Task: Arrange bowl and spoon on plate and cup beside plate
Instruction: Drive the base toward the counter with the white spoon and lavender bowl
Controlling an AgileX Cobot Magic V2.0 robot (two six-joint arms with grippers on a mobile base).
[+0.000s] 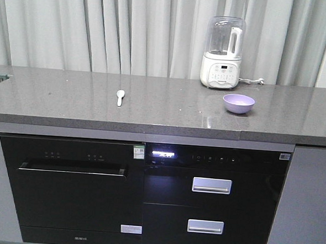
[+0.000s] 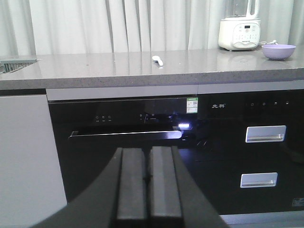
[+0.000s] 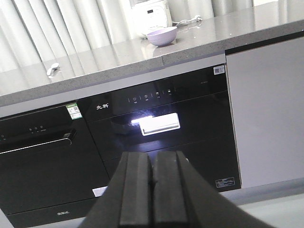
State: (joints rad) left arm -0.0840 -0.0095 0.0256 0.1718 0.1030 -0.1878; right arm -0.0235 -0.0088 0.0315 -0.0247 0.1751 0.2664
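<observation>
grey stone countertop (image 1: 59, 96) spans a kitchen unit, with pale pleated curtains (image 1: 102, 24) hanging behind it. the lavender bowl (image 1: 238, 103) stands upright on the right half of the counter, just in front of a white blender (image 1: 222, 54) with a clear jug (the appliance's cord trails off to the right along the back edge). the spoon (image 1: 119, 97) lies flat on the stone left of centre, well apart from the bowl, its scoop towards the curtains and its handle towards the front edge. each item rests alone on the bare surface.

below the counter, a black built-in oven (image 1: 70, 188) with a long bar handle fills the left side. beside it is a black drawer unit (image 1: 213, 202) with a lit display strip and two silver pull handles, one above the other.

both arms are held low, a little above the level of the worktop and well away from the bowl and spoon. the left gripper (image 2: 147, 156), seen from its wrist camera, points at the oven front with its two dark fingers pressed flat together and nothing between them. the right gripper (image 3: 152, 159) faces the drawer unit in a tilted view, and it too is clenched on empty air, finger against finger.
</observation>
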